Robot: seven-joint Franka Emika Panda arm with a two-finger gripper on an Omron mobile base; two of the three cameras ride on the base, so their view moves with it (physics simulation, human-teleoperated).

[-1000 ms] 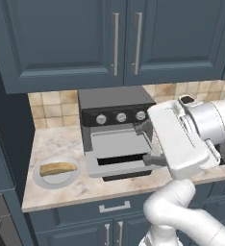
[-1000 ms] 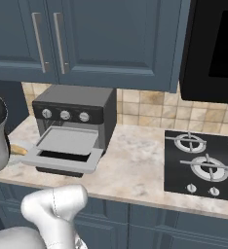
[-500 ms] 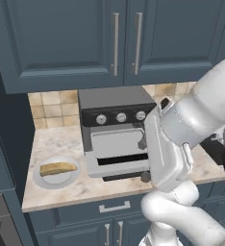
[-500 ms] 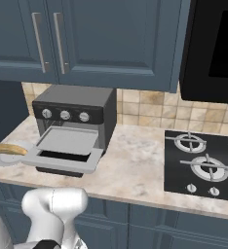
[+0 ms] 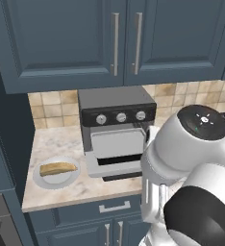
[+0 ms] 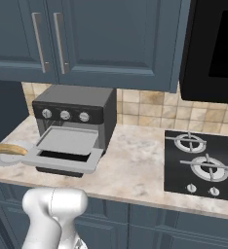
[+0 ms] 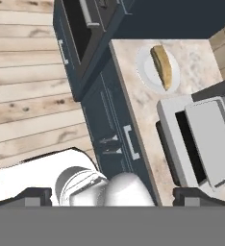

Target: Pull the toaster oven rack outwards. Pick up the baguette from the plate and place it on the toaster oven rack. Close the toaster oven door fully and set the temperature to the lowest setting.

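We see the gripper (image 7: 112, 197) spread wide, holding nothing, looking down over the counter's edge (image 7: 129, 103). The baguette (image 5: 57, 168) lies on the plate (image 5: 47, 179), beside the oven (image 5: 117, 129).

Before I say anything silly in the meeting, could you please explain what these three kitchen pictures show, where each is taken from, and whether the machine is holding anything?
It is a rendered kitchen with a white robot arm on a driving base. Two pictures come from cameras on that base, behind the arm to its left and right, looking forward and down at the counter. The third comes from a camera on the hand, looking down past the counter's edge to the wooden floor, so it appears rolled.

On the counter stands the toaster oven, its door folded down and the rack drawn out over it. Beside it a baguette lies on a white plate. A gas hob sits at the other end.

The gripper has its fingers wide apart and holds nothing.
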